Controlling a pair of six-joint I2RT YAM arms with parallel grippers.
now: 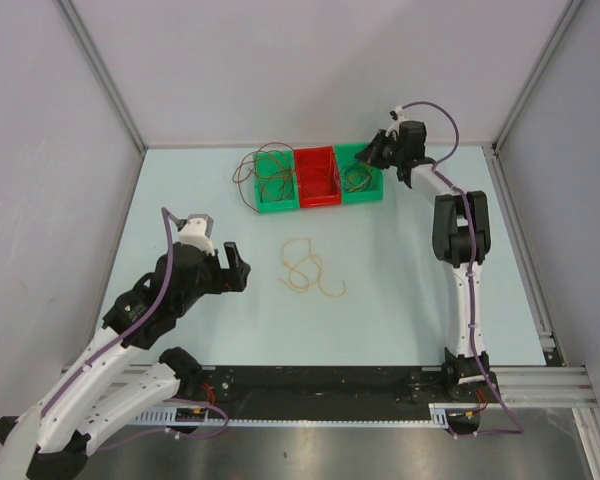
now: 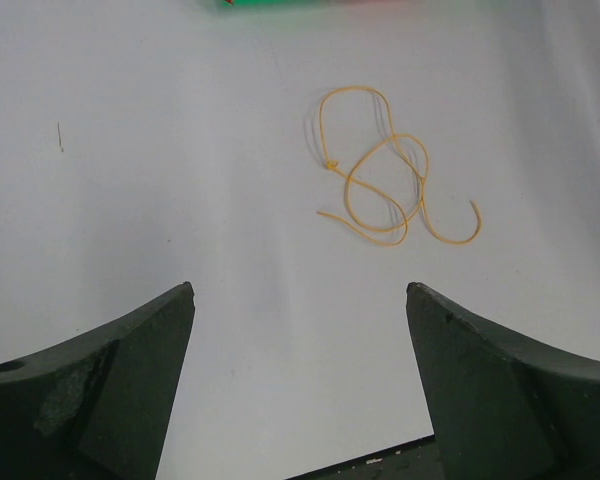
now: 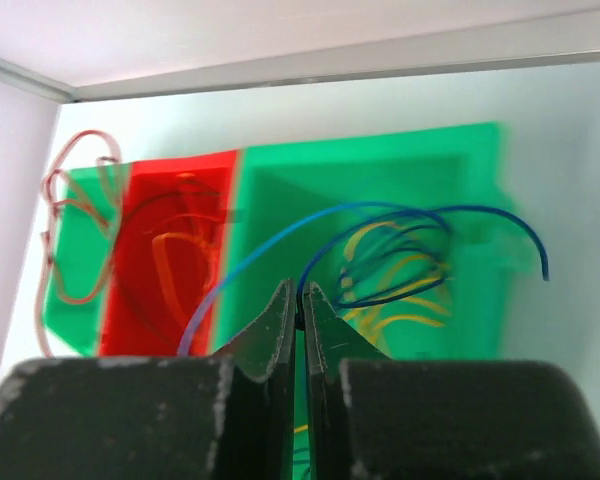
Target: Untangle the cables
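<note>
A loose yellow-orange cable [image 1: 308, 270] [image 2: 390, 190] lies looped on the table's middle. My left gripper [image 1: 236, 267] [image 2: 300, 288] hovers just to its left, open, with nothing between its fingers. At the back, my right gripper [image 1: 366, 157] [image 3: 300, 292] hangs over the right green bin [image 1: 362, 197] [image 3: 380, 170]. Its jaws are shut on a thin blue cable [image 3: 430, 215] that arcs up out of the bin. More blue and yellow cables [image 3: 405, 295] lie tangled in that bin. Brown cables [image 1: 252, 170] [image 3: 55, 190] spill over the left green bin [image 1: 278, 209].
A red bin [image 1: 320, 203] [image 3: 145, 190] with orange-red cables sits between the two green bins, all in a row at the table's back. White enclosure walls and metal frame posts ring the table. The arms' bases sit on a black rail [image 1: 320, 385] at the near edge.
</note>
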